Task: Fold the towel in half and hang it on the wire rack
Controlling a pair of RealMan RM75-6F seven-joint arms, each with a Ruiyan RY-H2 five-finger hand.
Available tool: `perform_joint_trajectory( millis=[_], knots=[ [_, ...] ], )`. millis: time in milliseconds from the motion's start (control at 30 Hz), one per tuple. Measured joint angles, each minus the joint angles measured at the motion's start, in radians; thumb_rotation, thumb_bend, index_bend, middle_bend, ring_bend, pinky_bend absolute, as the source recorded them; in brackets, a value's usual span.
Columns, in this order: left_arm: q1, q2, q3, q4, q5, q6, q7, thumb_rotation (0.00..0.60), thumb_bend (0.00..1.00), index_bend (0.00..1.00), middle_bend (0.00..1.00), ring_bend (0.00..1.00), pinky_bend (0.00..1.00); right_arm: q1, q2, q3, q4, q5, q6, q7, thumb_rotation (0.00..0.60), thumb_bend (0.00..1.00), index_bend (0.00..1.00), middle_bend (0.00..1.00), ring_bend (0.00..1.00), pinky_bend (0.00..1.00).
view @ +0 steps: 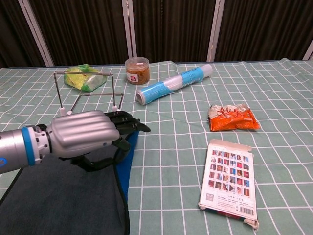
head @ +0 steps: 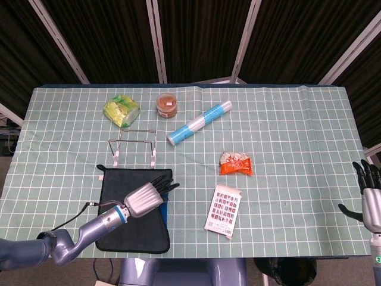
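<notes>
A dark towel lies flat at the table's front left, just in front of the wire rack. My left hand grips the towel's right edge and holds it lifted and turned over to the left, so the blue underside shows. In the chest view the left hand covers the towel's far right part, with the blue underside below the fingers and the wire rack behind. My right hand hangs off the table's right edge, fingers apart, holding nothing.
Behind the rack sit a green bag and a brown jar. A blue-and-white roll lies diagonally at centre. An orange packet and a printed card box lie right of the towel.
</notes>
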Motion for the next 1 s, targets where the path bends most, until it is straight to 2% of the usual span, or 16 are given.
perform_joint_trajectory(
  millis=[533, 1000],
  knots=[
    [0.106, 0.112, 0.097, 0.055, 0.092, 0.154, -0.113, 0.6, 0.57, 0.75, 0.0, 0.0, 0.0, 0.002, -0.002, -0.011, -0.015, -0.017, 0.001, -0.014, 0.6, 0.0, 0.0, 0.0, 0.0, 0.0],
    [0.15, 0.153, 0.143, 0.159, 0.144, 0.181, -0.163, 0.6, 0.57, 0.75, 0.0, 0.0, 0.0, 0.004, -0.011, -0.013, -0.016, -0.015, -0.001, -0.039, 0.6, 0.0, 0.0, 0.0, 0.0, 0.0]
  ],
)
